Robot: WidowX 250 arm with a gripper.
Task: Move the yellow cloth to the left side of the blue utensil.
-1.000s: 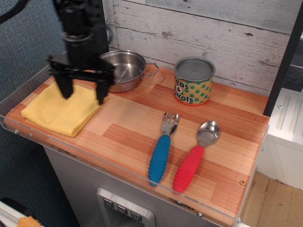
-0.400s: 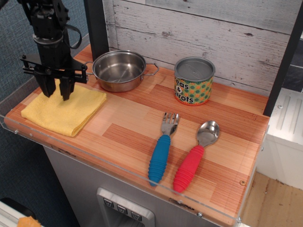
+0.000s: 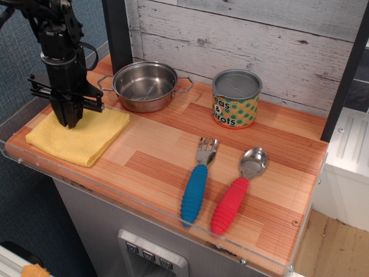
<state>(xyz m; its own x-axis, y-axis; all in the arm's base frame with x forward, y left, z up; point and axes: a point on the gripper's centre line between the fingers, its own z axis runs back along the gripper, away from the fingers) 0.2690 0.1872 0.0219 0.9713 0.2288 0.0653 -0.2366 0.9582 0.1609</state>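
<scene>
The yellow cloth point(image 3: 83, 141) lies folded and flat at the left end of the wooden counter point(image 3: 155, 150). The blue utensil point(image 3: 196, 183), a metal fork with a ribbed blue handle, lies right of the counter's middle, near the front edge. My gripper point(image 3: 69, 122) points straight down near the middle of the cloth. Its two fingers are pressed together with the tips on the cloth. The cloth is not lifted.
A steel pot point(image 3: 145, 86) stands just behind and to the right of the cloth. A printed tin can point(image 3: 236, 99) stands at the back middle. A red-handled spoon point(image 3: 233, 196) lies right of the fork. A clear rim point(image 3: 34, 164) runs along the counter's front and left edges.
The gripper moved left from the pot's side to near the cloth's middle. Its fingers went from wide open to closed, with the tips on the cloth. The cloth, fork and spoon have not moved.
</scene>
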